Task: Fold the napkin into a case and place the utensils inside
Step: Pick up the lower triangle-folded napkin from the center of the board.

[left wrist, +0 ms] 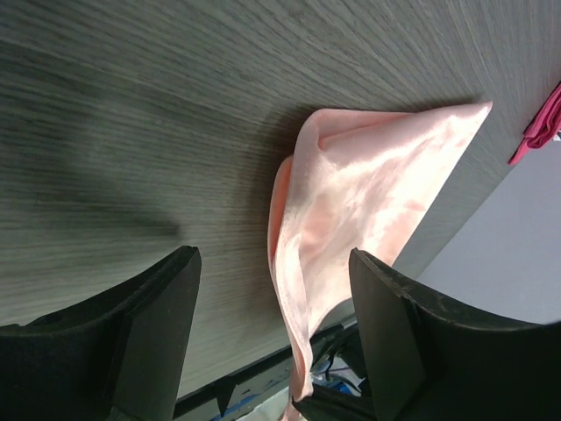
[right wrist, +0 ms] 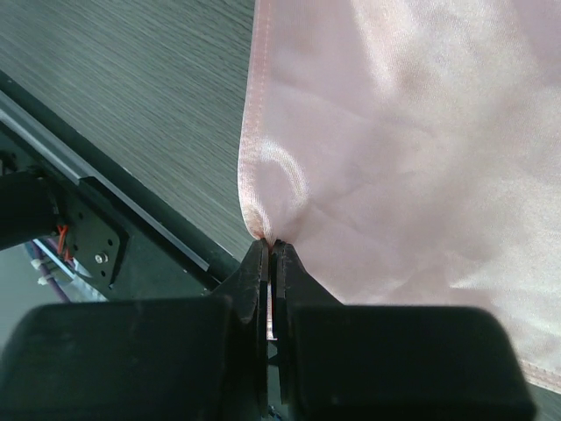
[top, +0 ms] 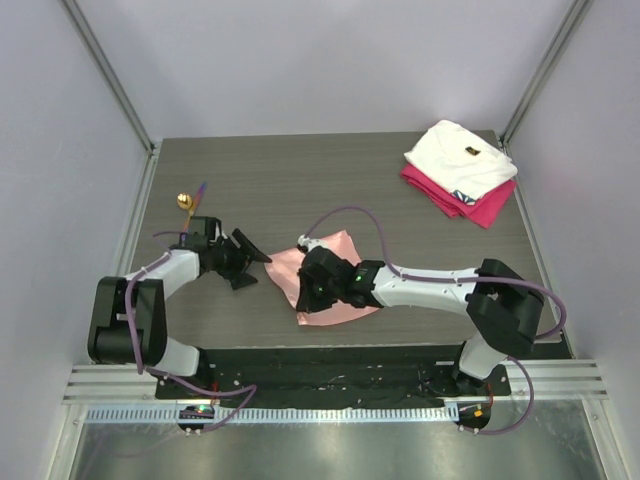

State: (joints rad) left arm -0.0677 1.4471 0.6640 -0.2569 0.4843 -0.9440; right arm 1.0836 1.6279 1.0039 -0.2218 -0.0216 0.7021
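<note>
While the right gripper point(right wrist: 272, 250) clamps a corner of the salmon-pink napkin point(top: 340, 248) between tightly clenched fingers, the left gripper point(top: 250, 262) stands released, jaws wide, just beside the napkin's left edge. The napkin lies partly folded near the middle of the table point(top: 300, 190); the utensils point(top: 190, 203) rest by the table's left edge, well apart from it

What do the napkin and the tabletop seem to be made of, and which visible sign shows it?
The napkin looks like thin satiny cloth: glossy highlights, soft folds, stitched hem. The tabletop looks like grey wood-grain laminate, perhaps wood: fine parallel streaks, matte.
</note>
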